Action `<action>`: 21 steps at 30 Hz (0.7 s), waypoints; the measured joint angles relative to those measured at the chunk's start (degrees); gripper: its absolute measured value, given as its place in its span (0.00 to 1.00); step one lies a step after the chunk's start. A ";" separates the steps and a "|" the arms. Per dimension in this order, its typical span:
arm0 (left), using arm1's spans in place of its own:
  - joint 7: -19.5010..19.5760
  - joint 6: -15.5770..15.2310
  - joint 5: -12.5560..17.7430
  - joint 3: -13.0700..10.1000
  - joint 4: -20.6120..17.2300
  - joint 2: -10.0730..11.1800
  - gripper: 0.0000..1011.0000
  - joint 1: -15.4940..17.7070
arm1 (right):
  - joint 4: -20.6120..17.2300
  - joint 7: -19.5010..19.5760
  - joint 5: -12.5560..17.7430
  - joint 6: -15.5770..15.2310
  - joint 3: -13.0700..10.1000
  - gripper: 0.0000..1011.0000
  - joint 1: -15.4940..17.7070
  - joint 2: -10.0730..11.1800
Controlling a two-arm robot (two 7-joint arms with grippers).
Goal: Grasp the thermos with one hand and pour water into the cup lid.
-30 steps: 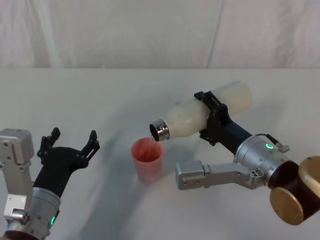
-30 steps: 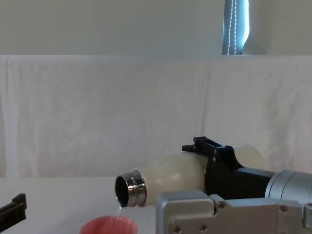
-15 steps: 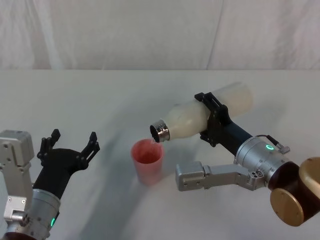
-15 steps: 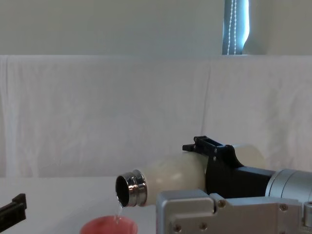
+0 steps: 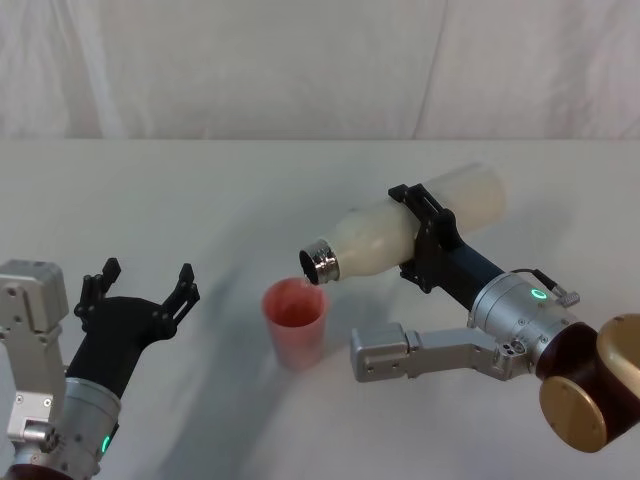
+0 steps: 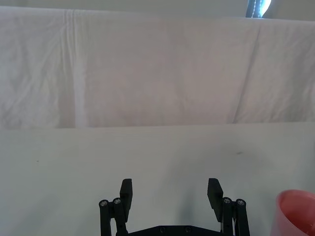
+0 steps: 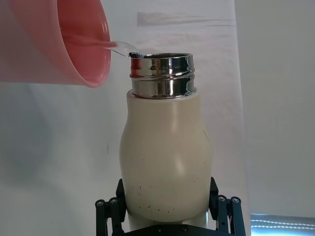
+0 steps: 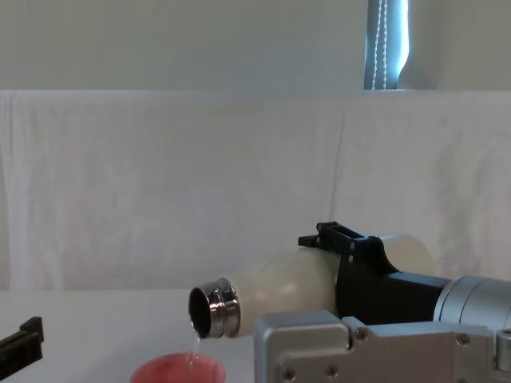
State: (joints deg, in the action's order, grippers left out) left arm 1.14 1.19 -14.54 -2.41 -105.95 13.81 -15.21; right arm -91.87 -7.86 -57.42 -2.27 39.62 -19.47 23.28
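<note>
- The right hand (image 5: pixel 425 238) is clamping one cream-white bottle (image 5: pixel 400 232) around its middle and holding it tipped almost flat in the air, steel neck pointing down toward the robot's left.
- One small pink cup (image 5: pixel 295 322) is standing upright on the white worktop (image 5: pixel 250 190), near its middle, just below the bottle's mouth and not touching it.
- A thin stream of water (image 8: pixel 194 345) is falling from the lower lip of the neck into the cup; the wrist view looking along the bottle shows it landing just inside the rim.
- The left hand (image 5: pixel 140 287) is hovering idle near the worktop's left front, fingers spread wide and holding nothing, well apart from the cup.
- Count: one bottle, one cup, two hands, one of them working.
- Risk, as a judgement: the stream is entering close to the cup's edge, so a small drift of the wrist could be sending water over the outside and onto the worktop.
- Tipping further could be turning the trickle into a gush that splashes out or overfills such a short cup.
- The cup looks light and nothing is steadying it; a lowered neck could be knocking it over.
- The bottle is smooth and rounded, so it could be sliding in the grip as its weight shifts.
</note>
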 joint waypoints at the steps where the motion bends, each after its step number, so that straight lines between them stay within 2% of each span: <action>1: 0.00 0.00 0.00 0.00 0.00 0.00 0.99 0.00 | -0.02 -0.06 -0.03 -0.02 0.01 0.94 -0.02 0.01; 21: 0.00 0.00 0.00 0.00 0.00 0.00 0.99 0.00 | -0.16 -0.37 -0.12 -0.64 0.02 0.94 0.03 -0.28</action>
State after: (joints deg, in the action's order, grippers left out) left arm 1.14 1.19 -14.54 -2.41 -105.95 13.81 -15.21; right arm -92.02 -8.23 -57.55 -2.91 39.64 -19.43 22.99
